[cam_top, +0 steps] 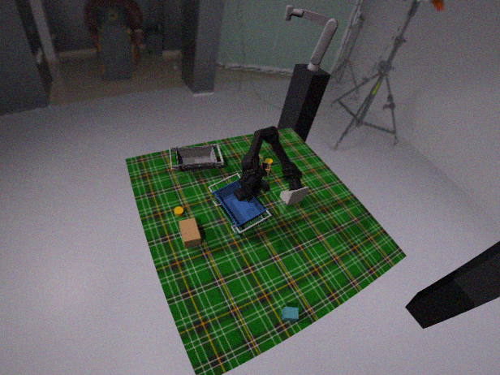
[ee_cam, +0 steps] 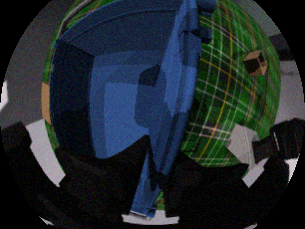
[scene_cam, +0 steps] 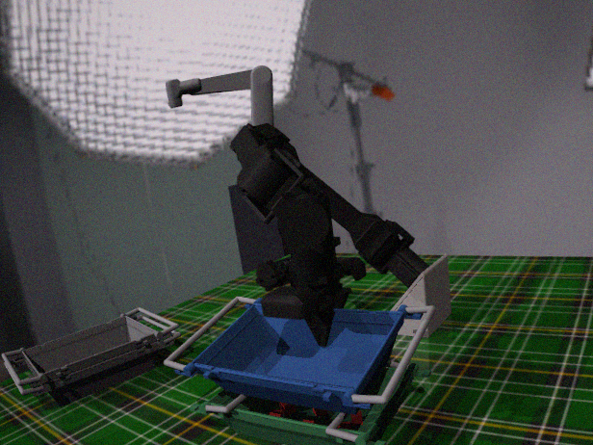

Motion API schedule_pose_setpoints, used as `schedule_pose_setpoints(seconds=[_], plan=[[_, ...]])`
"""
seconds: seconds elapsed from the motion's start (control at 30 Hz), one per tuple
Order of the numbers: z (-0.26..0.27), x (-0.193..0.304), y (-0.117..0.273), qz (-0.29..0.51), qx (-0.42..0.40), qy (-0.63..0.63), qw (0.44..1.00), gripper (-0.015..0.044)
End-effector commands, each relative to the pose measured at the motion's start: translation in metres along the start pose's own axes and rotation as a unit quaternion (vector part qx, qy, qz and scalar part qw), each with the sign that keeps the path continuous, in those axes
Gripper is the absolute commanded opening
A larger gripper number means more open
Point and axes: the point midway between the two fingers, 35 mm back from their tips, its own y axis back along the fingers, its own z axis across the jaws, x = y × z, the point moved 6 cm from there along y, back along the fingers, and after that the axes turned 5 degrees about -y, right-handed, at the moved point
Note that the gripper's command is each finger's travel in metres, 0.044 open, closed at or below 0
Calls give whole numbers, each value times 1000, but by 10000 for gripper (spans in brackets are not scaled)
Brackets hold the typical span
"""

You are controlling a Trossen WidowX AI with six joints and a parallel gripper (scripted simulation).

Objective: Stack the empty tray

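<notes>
Plaid cloth (cam_top: 264, 264) (scene_cam: 505, 361) (ee_cam: 214, 90): spread beneath all the trays; clock directions below read on the top view, taken from the blue tray.
Black arm (cam_top: 253, 154) (scene_cam: 308, 231): bent high, reaching over from the white wedge (cam_top: 294, 196) (scene_cam: 435, 299) (ee_cam: 242, 144) at 3 o'clock.
Blue tray (cam_top: 247, 211) (scene_cam: 332, 358) (ee_cam: 120, 114): empty, mid-cloth, open side up, above the green tray; long axis from 11 to 5 o'clock, white bars swung outward at both ends. Cannot tell whether borne by the bars below.
Green tray (scene_cam: 279, 426): under the blue one, plain in the exterior view, nearly hidden from the top; white bar corners showing along its near side.
Grey tray (cam_top: 203, 165) (scene_cam: 91, 344): well apart at between 10 and 11 o'clock, long axis 9 to 3.
Gripper (cam_top: 243, 199) (scene_cam: 323, 337) (ee_cam: 152, 138): narrow, pinching the blue tray's long wall toward 2 o'clock; wall between the fingers clearest in the wrist view.
Tan box (cam_top: 189, 230) (ee_cam: 46, 102): at 8 o'clock, outside the exterior view.
Light blue block (cam_top: 290, 313): far off at 5 o'clock, seen only from the top.
Red blocks (scene_cam: 356, 418): inside the green tray, visible only in the exterior view.
</notes>
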Motion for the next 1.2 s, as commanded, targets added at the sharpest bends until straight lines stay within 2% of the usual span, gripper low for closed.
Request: schedule_pose_setpoints(seconds=[0.0,1.17], plan=[[-2,0,-5,1,11,4,1000,0],[-5,0,-12,0,11,4,1000,0]])
